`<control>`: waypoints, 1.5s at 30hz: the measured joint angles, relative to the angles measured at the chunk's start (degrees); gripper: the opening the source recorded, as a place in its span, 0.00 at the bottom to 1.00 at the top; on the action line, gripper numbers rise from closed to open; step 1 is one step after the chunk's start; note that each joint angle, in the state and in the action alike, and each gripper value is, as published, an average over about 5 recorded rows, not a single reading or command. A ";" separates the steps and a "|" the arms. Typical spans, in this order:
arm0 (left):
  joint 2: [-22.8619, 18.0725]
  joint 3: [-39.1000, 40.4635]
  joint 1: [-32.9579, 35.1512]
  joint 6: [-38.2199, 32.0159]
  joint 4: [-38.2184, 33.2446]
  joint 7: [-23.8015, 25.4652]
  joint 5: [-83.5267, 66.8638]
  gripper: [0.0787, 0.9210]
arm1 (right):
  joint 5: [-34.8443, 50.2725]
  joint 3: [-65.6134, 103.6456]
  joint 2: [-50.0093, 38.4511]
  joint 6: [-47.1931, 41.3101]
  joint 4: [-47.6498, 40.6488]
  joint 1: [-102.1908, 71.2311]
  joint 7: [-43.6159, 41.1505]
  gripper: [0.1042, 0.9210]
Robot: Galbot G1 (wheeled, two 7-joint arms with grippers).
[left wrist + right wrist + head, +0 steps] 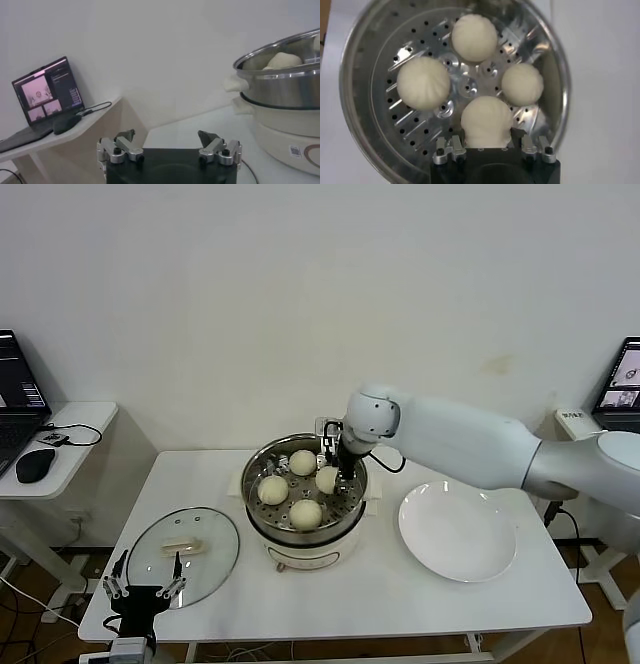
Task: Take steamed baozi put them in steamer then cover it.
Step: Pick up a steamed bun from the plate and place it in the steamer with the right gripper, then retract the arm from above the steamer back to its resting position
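While the left gripper (145, 588) idles spread open by the glass lid (184, 550) at the table's (400, 604) front-left corner, the right gripper (487, 145) is inside the steamer (304, 484), pinching the fourth steamed baozi (486, 121); the other three sit on the perforated tray (415, 125). White plate (458, 532) sits right of the steamer.

Glossy white right arm (470, 442) with black wrist (silver-knuckled hand (490, 148)).

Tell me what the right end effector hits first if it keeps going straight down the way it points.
The perforated metal tray of the round stainless-steel steamer, probably: the right end effector is shut on a cream-white baozi.
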 measured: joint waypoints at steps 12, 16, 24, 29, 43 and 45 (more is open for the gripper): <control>-0.10 0.04 -0.23 0.03 0.12 -0.02 0.00 0.88 | 0.55 1.83 -1.59 -1.23 1.76 -0.01 1.81 0.86; -0.12 0.06 -0.27 0.03 0.02 0.00 -0.03 0.88 | 2.41 3.47 -3.52 -1.29 3.49 0.00 4.63 0.88; 0.05 0.28 -0.49 -0.17 0.19 -0.14 -0.14 0.88 | 9.35 10.63 -10.54 1.34 10.57 -5.23 18.51 0.88; 0.05 0.62 -0.67 -0.29 0.31 -0.07 -0.13 0.88 | 11.03 19.50 -15.60 7.31 16.07 -14.63 28.57 0.88; 0.38 2.32 -0.79 -1.69 1.97 -0.84 -0.54 0.88 | 1.73 58.71 -15.72 32.12 23.59 -56.29 43.62 0.88; 0.71 2.55 -0.98 -1.90 2.55 -1.00 -0.35 0.88 | 0.18 64.88 -13.97 35.09 24.45 -62.04 44.05 0.88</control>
